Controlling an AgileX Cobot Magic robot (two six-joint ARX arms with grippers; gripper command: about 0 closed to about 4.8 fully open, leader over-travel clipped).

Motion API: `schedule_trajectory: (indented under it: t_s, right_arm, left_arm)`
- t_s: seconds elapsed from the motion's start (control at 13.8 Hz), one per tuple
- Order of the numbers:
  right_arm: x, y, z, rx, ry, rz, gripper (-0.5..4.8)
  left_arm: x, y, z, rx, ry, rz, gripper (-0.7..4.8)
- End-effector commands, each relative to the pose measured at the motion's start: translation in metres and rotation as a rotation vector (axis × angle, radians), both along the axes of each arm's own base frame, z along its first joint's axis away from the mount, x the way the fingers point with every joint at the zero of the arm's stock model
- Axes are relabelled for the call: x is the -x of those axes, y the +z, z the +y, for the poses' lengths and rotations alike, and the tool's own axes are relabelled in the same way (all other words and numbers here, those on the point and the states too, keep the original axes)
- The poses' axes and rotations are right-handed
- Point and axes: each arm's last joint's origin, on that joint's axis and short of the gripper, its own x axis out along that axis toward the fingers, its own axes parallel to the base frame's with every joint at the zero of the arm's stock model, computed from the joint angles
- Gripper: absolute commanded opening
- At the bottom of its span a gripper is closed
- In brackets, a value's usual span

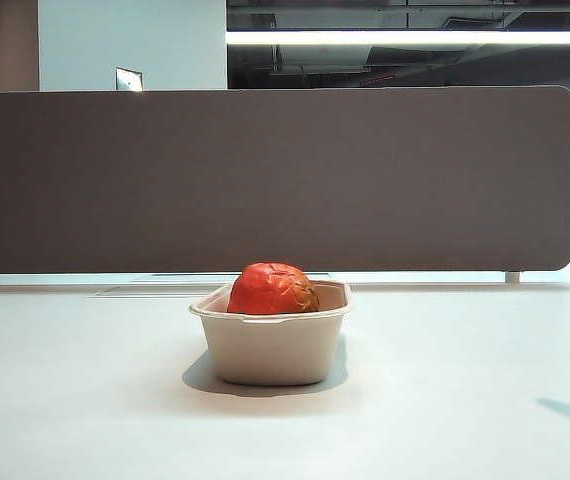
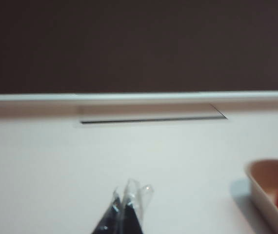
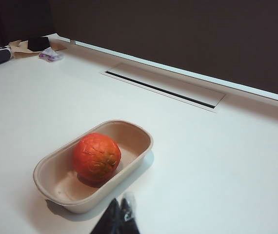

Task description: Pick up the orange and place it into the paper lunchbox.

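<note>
The orange is sitting inside the paper lunchbox, resting on its floor near the middle as the exterior view shows it, its crown rising above the rim. By the look of things the placing is already done. Its skin is wrinkling and crinkling, with a brownish patch at about 3 o'clock, so it probably gives a little under pressure and offers decent friction; it seems light, round and liable to roll. A hold across its widest middle, jaws coming from 12 o'clock above, would suit it best. The lunchbox is looking thin, stiff enough to stand but easy to dent or slide on the smooth table.

The left gripper is hanging over bare table, with the lunchbox at roughly 4 o'clock of it in its wrist view and well apart; its jaws are pressed together on nothing. The right gripper is hovering near the lunchbox, which lies at 11 o'clock from its tips; its jaws also appear pressed together and empty. Neither gripper is showing in the exterior view.
</note>
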Motion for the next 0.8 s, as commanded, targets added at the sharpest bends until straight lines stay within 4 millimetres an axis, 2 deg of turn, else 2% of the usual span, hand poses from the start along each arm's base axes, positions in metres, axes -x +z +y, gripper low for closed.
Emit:
schedule_trajectory:
  t_s: [0.07, 0.36, 0.43, 0.51, 0.58, 0.8]
  right_arm:
    - [0.0006, 0.0032, -0.0006, -0.019, -0.001, -0.015, -0.05]
    - [0.0011, 0.0035, -0.0008, -0.022, 0.001, -0.019, -0.05]
    - [0.0014, 0.0037, -0.0011, -0.024, 0.001, -0.021, -0.05]
    - [0.0014, 0.0037, -0.0011, -0.024, 0.001, -0.021, -0.05]
    - [0.0015, 0.0038, -0.0012, -0.024, 0.001, -0.022, -0.05]
    - [0.0012, 0.0038, -0.0016, -0.023, -0.016, -0.023, -0.05]
  left_arm:
    - [-0.0018, -0.0143, 0.0099, -0.004, 0.101, -0.017, -0.06]
    - [-0.0017, -0.0152, 0.0101, -0.032, 0.112, -0.007, -0.06]
    - [-0.0018, -0.0202, 0.012, -0.018, 0.178, 0.047, -0.06]
    - [-0.0019, -0.0188, 0.012, -0.016, 0.177, 0.032, 0.02]
    - [-0.0019, -0.0179, 0.0119, -0.015, 0.173, 0.023, 0.35]
    - [-0.0019, -0.0179, 0.0118, -0.015, 0.172, 0.023, 0.35]
